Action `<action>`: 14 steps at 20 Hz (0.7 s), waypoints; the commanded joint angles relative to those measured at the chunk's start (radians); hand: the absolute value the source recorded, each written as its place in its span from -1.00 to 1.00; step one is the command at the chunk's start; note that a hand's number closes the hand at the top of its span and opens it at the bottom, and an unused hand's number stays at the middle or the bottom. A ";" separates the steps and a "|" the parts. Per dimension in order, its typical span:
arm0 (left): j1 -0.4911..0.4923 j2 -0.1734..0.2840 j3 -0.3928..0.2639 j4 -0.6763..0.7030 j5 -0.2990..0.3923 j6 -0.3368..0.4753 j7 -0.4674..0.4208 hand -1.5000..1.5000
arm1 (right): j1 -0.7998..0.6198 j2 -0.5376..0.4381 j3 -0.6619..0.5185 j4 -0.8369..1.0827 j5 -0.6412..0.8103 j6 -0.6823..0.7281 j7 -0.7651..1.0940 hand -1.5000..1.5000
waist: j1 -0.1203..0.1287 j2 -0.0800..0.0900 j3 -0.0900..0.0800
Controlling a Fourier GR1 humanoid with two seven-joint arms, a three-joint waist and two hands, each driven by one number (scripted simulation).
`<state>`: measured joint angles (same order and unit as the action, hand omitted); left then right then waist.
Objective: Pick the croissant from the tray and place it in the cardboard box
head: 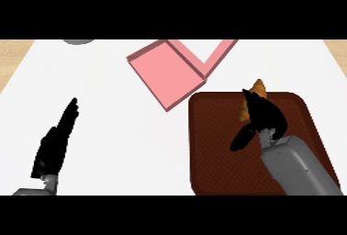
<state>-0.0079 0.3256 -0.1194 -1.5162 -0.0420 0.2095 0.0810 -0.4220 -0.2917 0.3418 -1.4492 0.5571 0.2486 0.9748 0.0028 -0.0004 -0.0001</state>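
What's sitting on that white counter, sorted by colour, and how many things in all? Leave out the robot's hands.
Pink: 1, the open pink box
Dark brown: 1, the dark brown rectangular tray
Golden-orange: 1, the golden-orange croissant, mostly hidden behind the right hand
Grey: 1, a grey object cut off at the counter's far edge
Total: 4

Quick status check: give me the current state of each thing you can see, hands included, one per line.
Croissant: over the tray's far edge, mostly hidden by the right hand.
Tray: flat on the counter, near right.
Box: pink, open, nothing visible inside.
Right hand: open over the croissant.
Left hand: open, resting at left.
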 commanded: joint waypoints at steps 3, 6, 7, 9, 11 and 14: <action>0.086 -0.015 0.029 -0.096 -0.030 -0.017 0.003 0.00 | 0.044 0.037 -0.030 -0.038 0.047 0.069 0.038 -1.00 | 0.001 -0.001 0.000; 0.045 -0.048 0.029 -0.018 -0.057 -0.016 -0.036 0.00 | 0.027 0.077 -0.018 0.102 0.105 0.018 -0.056 -1.00 | 0.002 0.001 0.000; 0.068 0.004 0.078 -0.067 0.002 -0.094 -0.011 0.00 | 0.062 0.060 -0.034 0.057 0.108 0.031 -0.049 -1.00 | 0.001 0.000 0.000; 0.052 -0.051 0.032 -0.109 -0.068 -0.043 0.071 0.00 | 0.070 0.061 -0.060 0.023 0.100 0.084 -0.040 -1.00 | 0.000 -0.001 0.000; 0.038 -0.049 0.045 -0.128 -0.081 -0.046 0.101 0.00 | 0.039 0.102 -0.081 0.066 0.102 0.073 -0.039 -1.00 | 0.001 0.000 0.000; 0.037 -0.044 0.113 0.025 -0.044 -0.097 -0.067 0.00 | 0.057 0.085 -0.101 0.099 0.117 0.059 -0.135 1.00 | 0.000 0.001 0.000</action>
<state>0.0034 0.2863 -0.0429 -1.5448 -0.0886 0.1391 0.0974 -0.3809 -0.2145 0.2598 -1.3827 0.6536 0.3096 0.8989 0.0026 -0.0014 -0.0010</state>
